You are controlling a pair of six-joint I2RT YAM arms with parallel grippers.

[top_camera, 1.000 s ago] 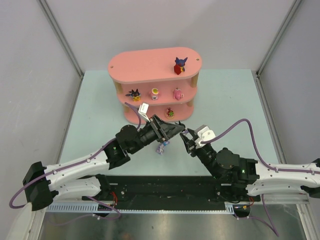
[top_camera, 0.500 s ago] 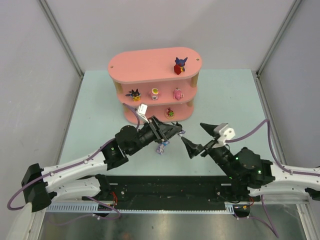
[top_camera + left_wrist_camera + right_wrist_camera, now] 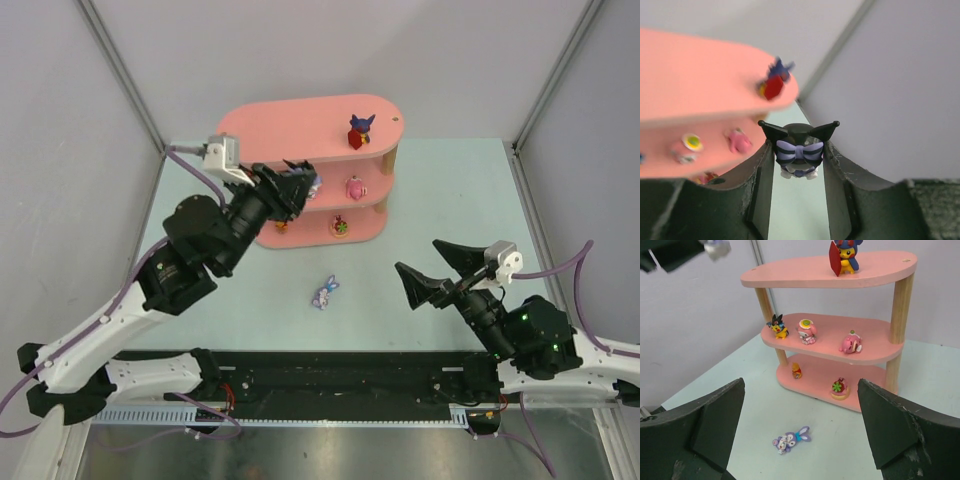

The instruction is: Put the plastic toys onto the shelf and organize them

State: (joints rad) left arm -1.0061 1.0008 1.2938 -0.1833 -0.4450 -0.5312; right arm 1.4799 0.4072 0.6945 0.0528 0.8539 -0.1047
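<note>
Figurine, black-eared with lilac bow [image 3: 800, 140]: pinched at both flanks by the left claw [image 3: 800, 152] and held aloft at the shelf [image 3: 290, 130], near its upper boards. Judged light, rigid and glossy; apt to slip or tip on its small base, so a hold low across the body suits it.
Shelf, pink, three oval boards: top board bare to the left of the red-purple toy [image 3: 359, 131]; middle tier holds three toys, bottom tier two.
Rabbit, blue-purple [image 3: 323, 292]: lying flat on the pale green counter [image 3: 460, 200], nearer than the shelf, untouched.
Right claw [image 3: 417, 256]: spread wide, empty, above the counter right of the rabbit.
</note>
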